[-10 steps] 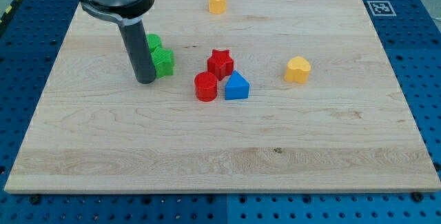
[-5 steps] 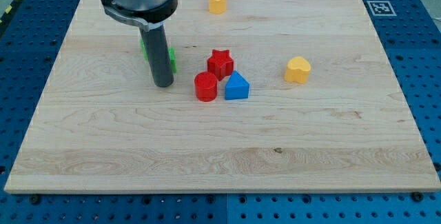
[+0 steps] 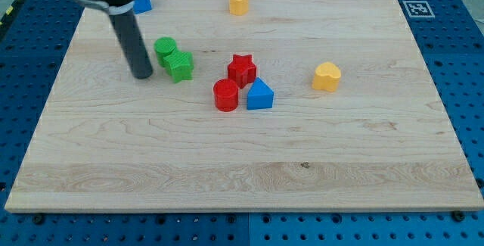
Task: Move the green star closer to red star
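The green star [image 3: 181, 66] lies left of centre on the wooden board, touching a green cylinder [image 3: 165, 49] at its upper left. The red star [image 3: 242, 69] sits to the green star's right, a gap between them. A red cylinder [image 3: 225, 94] and a blue triangular block [image 3: 259, 94] sit just below the red star. My tip [image 3: 141, 74] rests on the board just left of the green star, a small gap apart.
A yellow block [image 3: 239, 1] sits near the board's top edge. Another yellow block [image 3: 327, 76] lies at the right of centre. A blue block [image 3: 141, 2] shows at the top left, partly behind the rod. A marker tag [image 3: 416, 8] is at the top right corner.
My tip swung right across the front of the green blocks, then back left to their left side. The green star and the other blocks stay about where they were.
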Robot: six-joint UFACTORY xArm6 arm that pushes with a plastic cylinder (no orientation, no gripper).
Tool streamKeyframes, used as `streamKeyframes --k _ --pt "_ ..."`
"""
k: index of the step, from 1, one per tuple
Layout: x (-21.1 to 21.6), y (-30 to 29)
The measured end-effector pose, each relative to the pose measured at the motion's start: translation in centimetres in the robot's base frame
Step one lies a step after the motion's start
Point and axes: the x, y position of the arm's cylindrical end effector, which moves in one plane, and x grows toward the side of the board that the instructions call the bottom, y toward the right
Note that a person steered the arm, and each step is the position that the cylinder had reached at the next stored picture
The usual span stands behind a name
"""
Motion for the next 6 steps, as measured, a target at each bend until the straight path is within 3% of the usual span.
streamKeyframes --k 1,5,6 --pt "-0.1 3.7" --pt "-0.3 7.7" --pt "1.6 8.4"
